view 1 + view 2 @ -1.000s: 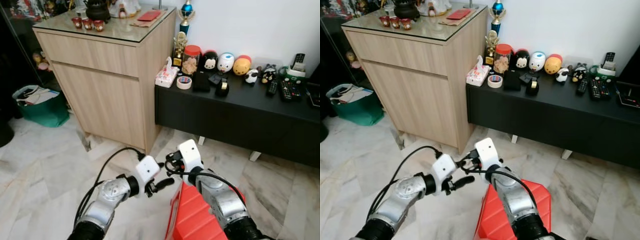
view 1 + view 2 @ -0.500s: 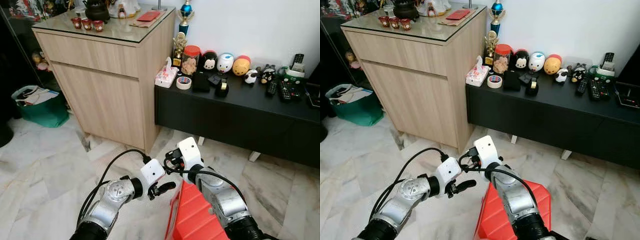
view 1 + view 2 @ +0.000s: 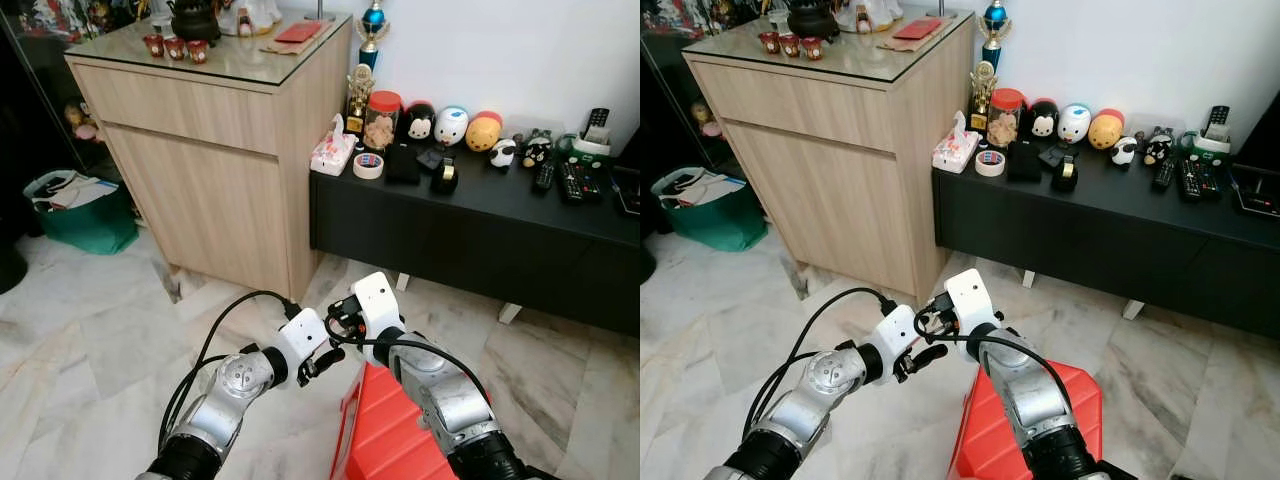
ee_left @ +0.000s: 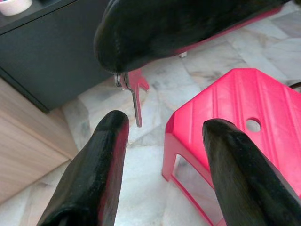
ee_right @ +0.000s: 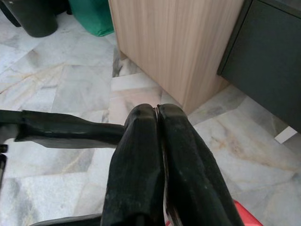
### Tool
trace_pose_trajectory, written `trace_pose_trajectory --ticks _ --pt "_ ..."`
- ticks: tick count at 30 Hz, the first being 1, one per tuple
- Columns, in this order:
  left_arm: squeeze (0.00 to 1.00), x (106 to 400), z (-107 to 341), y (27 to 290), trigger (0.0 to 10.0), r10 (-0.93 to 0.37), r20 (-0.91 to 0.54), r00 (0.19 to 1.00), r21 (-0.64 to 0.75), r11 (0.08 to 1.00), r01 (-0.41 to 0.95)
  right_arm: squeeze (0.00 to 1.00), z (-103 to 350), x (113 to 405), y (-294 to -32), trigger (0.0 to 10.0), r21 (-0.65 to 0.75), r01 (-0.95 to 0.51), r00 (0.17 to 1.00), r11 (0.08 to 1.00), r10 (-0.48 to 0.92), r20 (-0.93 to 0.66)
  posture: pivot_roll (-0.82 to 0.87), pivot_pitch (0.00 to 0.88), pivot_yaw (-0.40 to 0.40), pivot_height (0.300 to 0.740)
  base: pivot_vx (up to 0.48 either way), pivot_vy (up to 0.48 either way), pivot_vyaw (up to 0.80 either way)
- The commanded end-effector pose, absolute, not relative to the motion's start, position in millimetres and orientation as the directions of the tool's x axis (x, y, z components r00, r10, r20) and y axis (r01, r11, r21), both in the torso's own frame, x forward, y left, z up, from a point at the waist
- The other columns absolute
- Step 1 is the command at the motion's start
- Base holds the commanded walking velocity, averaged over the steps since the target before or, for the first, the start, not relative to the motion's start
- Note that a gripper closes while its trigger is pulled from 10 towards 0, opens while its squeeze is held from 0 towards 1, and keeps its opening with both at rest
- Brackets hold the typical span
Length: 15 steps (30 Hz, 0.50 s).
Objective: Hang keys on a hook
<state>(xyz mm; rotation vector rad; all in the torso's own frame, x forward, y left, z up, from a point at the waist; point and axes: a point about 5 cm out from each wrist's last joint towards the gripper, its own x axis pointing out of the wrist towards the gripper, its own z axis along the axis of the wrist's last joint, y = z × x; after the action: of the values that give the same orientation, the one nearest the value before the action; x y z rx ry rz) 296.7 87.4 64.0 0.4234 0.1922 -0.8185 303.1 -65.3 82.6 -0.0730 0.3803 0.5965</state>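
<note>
While the keys (image 4: 133, 96) are being pinched by the right gripper (image 5: 157, 117), w/ its two fingers pressed tight together on the ring end, the blade is being left to dangle free below, prob. so a second grip can be taken on it. The keys are being held low, in front of the robot, above the marble floor (image 3: 90, 330) and just beside the red stool (image 4: 244, 108).

The left gripper (image 4: 162, 141) is being held spread wide, one finger to each side of the hanging key but not touching it; in the left wrist view the blade is seen just past the tip of one finger. This looks like a handover being set up, right to left, though that is a judgement only.

In the head views the two grippers are being kept close together at about knee height, left one (image 3: 322, 362) pointing across toward the right one (image 3: 340, 318), w/ cables looping behind the left wrist.

No hook is being made out anywhere near the wooden cabinet (image 3: 210, 170) or the black low cabinet (image 3: 470, 235), which is crowded w/ remotes, toys and a tape roll (image 3: 368, 165). The hanging step is therefore being judged as not yet begun; a slip of the thin blade btw. the fingers is the likeliest risk.
</note>
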Motion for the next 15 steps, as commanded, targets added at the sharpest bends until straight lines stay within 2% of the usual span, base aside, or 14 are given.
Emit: trace_pose_trajectory --ticks 1,14,15 --pt "0.00 299.1 63.8 87.6 10.0 -0.654 -0.327 0.682 0.299 0.613 0.731 0.00 90.6 304.4 -62.7 10.0 0.039 -0.568 0.763 0.822 0.544 -0.349 0.00 0.000 -0.032 0.721 0.000 0.000 0.00" --pt "0.00 308.7 67.2 87.2 10.0 -0.597 -0.278 0.753 0.291 0.695 0.658 0.00 91.1 302.0 -62.0 10.0 0.047 -0.569 0.760 0.821 0.547 -0.352 0.00 0.000 -0.030 0.721 0.000 0.000 0.00" --pt "0.00 308.8 67.1 86.7 6.1 -0.598 -0.274 0.754 0.288 0.697 0.657 0.00 91.1 301.5 -61.6 10.0 0.047 -0.571 0.758 0.820 0.548 -0.353 0.00 0.000 -0.032 0.721 0.000 0.000 0.00"
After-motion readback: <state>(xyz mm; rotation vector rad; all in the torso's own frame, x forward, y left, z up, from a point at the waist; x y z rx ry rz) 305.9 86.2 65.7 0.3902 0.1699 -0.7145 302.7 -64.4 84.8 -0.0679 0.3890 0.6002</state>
